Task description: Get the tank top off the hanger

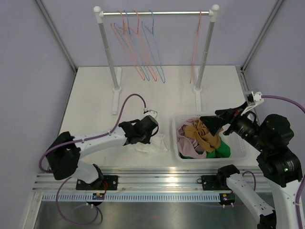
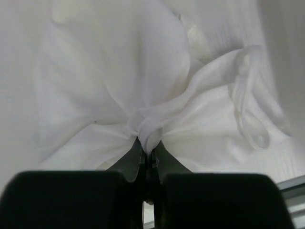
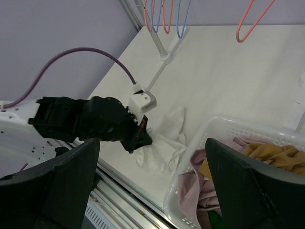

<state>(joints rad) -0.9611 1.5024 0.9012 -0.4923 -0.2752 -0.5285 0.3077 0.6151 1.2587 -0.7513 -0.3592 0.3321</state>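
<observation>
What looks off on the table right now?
The crumpled white tank top lies on the white table beside the white plastic basket, on no hanger I can see; the coloured wire hangers on the rail hang bare. The left gripper is shut on a bunched fold of it.

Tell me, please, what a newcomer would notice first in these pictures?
Probably the white garment crumpled on the table near the front edge, with the left gripper pinched shut on a fold of it. Next, the basket of coloured clothes on the right, below the open right gripper, and the rail of bare hangers at the back.
</observation>
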